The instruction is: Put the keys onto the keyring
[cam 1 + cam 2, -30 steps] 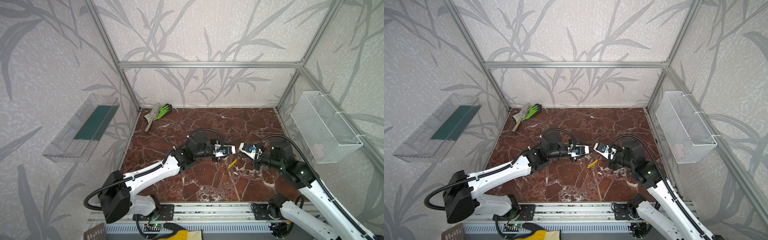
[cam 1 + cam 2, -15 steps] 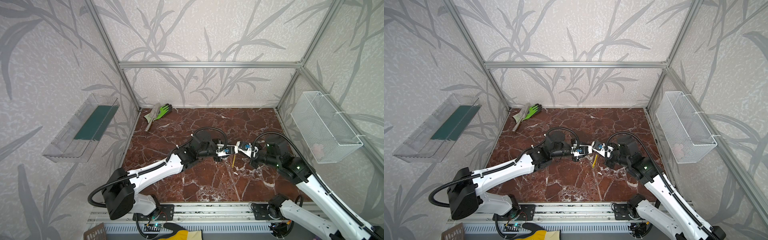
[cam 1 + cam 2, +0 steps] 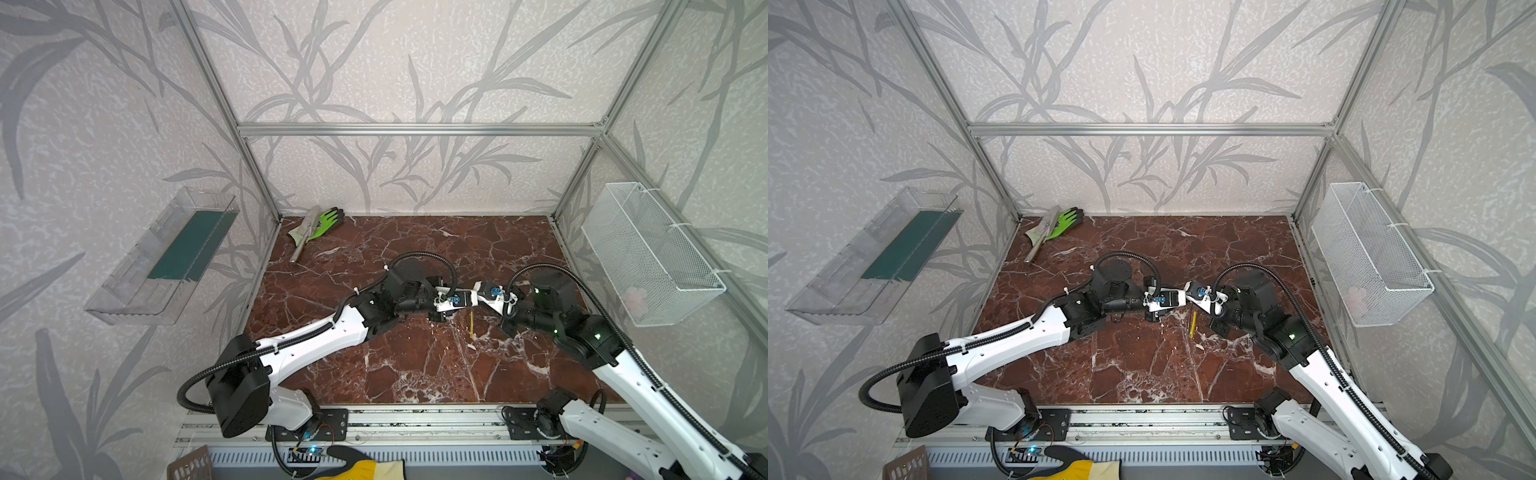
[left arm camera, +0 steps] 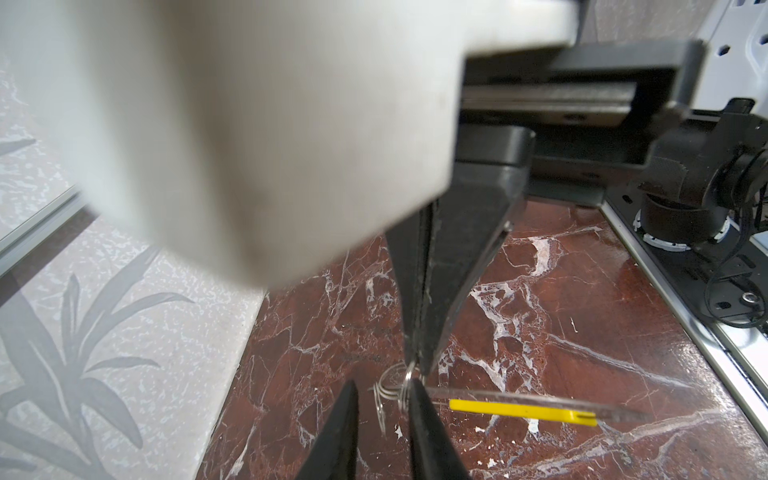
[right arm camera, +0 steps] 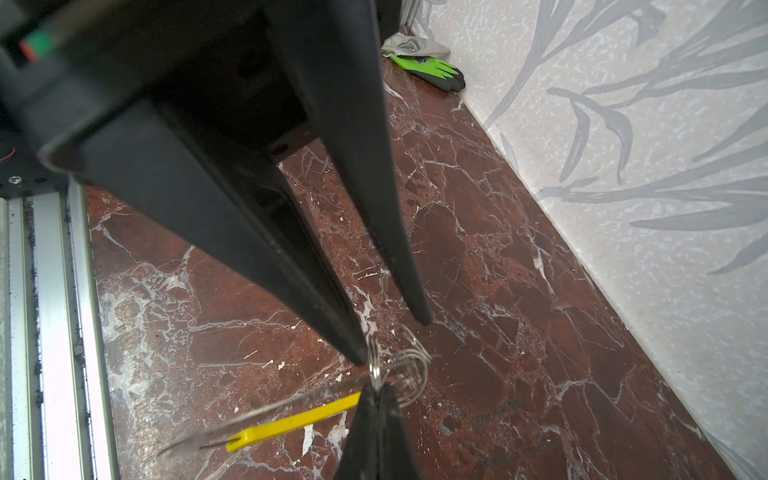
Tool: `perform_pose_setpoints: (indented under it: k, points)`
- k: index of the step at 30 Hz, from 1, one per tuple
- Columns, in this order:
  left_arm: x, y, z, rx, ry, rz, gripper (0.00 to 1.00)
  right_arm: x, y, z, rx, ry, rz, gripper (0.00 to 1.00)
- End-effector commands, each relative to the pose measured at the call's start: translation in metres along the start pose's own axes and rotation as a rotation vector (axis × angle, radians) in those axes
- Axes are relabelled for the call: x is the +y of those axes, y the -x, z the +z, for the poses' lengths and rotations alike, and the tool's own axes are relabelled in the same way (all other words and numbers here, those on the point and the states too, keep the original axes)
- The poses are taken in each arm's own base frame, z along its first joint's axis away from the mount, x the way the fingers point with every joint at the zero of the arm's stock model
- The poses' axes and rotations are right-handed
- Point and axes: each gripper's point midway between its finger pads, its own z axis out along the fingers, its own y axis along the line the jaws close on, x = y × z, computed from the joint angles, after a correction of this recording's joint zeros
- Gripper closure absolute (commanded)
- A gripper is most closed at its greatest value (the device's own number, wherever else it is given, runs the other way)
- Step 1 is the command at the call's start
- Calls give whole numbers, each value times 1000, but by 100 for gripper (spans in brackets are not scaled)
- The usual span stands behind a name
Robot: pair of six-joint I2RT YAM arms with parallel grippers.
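right gripper (image 5: pixel 376 395) is clamped shut on the keyring (image 5: pixel 409 357), a small bunch of thin wire loops held up off the marble table (image 3: pixel 415 365), about mid-table where the two arms meet. left gripper (image 5: pixel 395 340) faces it with its fingers apart. one fingertip (image 5: pixel 365 355) touches the wire and the other stands clear, so from where i stand it grips nothing. out from the loops run a yellow strip (image 5: pixel 291 422) and a pale, glassy strip (image 5: pixel 270 409) just beside it, and i can't tell whether the pale one is a key blade. i can't pick out any keys with coloured heads, on the wire or on the marble, so i'd judge the threading is not done. the ring looks only presented and steadied, with the keys yet to go on. in both top views the yellow strip (image 3: pixel 471 324) lies with its long axis running from the fingertips toward the front rail (image 3: pixel 415 415), nearly square to it, with the free end nearest the rail. whether that end touches the marble i can't tell.
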Motion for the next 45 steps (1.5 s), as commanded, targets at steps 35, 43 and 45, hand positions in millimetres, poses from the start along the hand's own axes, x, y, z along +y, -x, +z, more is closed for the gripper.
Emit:
perform_pose_setpoints:
  k: [35, 43, 45]
  points:
    - [-19, 14, -14, -83, -52, -17, 77, 6, 22, -10, -106, 30, 32, 100]
    - [-15, 15, -8, -85, -48, -21, 84, 12, 23, -10, -116, 63, 24, 100]
    - [-14, 17, -7, -93, -47, -24, 86, 12, 23, -10, -117, 64, 22, 100]
